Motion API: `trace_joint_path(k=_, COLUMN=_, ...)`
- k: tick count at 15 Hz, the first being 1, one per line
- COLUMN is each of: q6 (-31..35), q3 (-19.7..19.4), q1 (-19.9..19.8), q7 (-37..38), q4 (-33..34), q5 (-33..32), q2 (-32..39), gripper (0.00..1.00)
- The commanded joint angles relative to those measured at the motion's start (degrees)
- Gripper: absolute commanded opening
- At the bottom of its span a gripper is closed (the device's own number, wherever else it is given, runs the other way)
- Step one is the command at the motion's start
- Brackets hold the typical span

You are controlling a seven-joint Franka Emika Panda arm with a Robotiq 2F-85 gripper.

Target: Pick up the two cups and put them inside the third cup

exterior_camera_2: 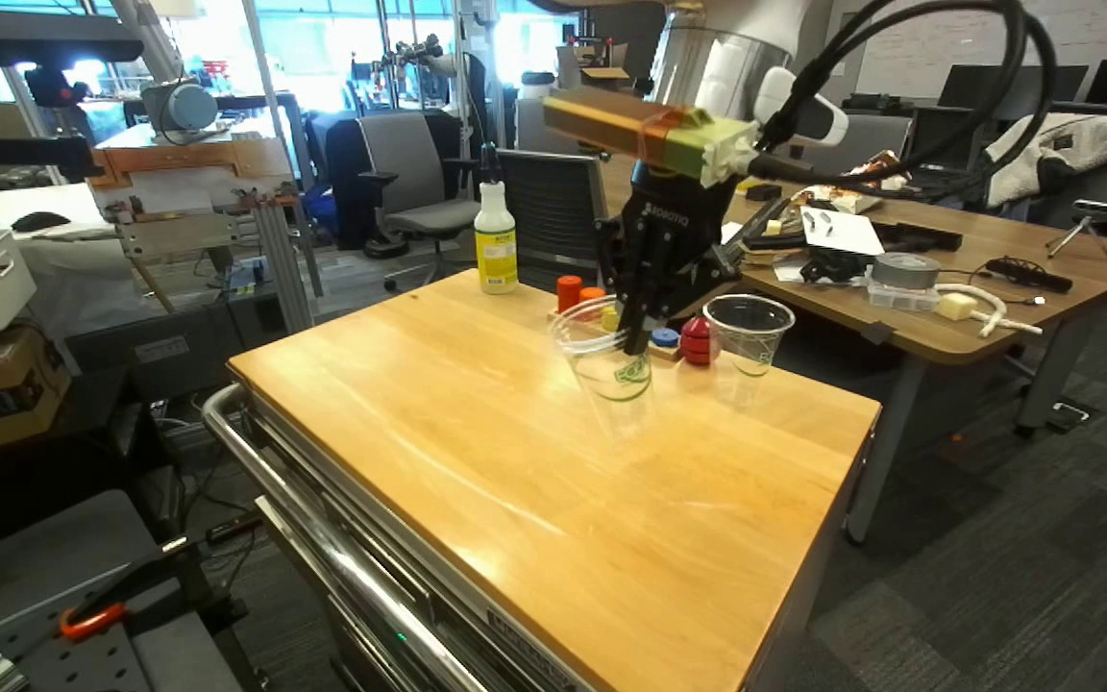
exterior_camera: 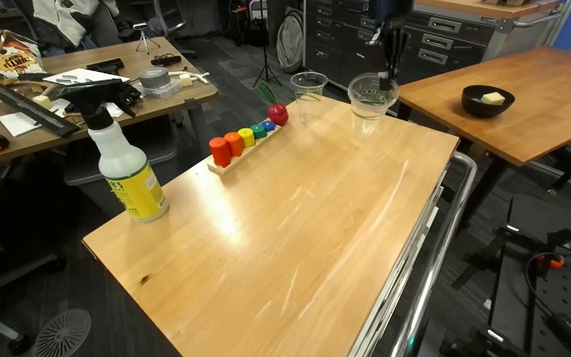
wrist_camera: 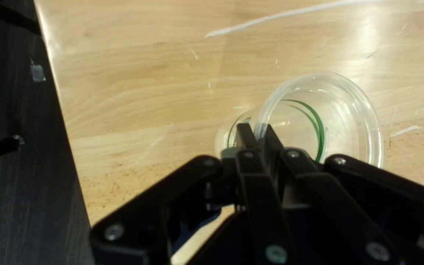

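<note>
A clear cup is near the back of the wooden table in an exterior view. It also shows in an exterior view and in the wrist view. It is tilted; I cannot tell whether its base touches the table. My gripper has its fingertips close together with the cup's rim wall between them, one finger inside. Another clear cup stands upright beside it, near the red ball; it shows again in an exterior view. The tilted cup's rim looks doubled; I cannot tell whether a third cup is nested there.
A wooden strip with coloured blocks and a red ball lies along the table edge. A spray bottle stands at the same edge. A metal rail runs along the opposite side. A black bowl sits on another table.
</note>
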Motion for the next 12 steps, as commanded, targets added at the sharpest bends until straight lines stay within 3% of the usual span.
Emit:
trace_joint_path(k=1, q6=-13.13, q3=-1.02, q1=-0.37, q7=3.03, q4=9.06, q5=-1.36, q2=-0.18, gripper=0.02)
trace_joint_path(k=7, q6=-30.99, q3=-1.21, q1=-1.94, q7=2.04, q4=29.44, q5=1.13, q2=6.92, gripper=0.02)
trace_joint_path(k=12, q6=-35.93, q3=-0.76, q1=-3.68, q7=5.68, q4=42.44, q5=5.59, q2=15.53, gripper=0.02)
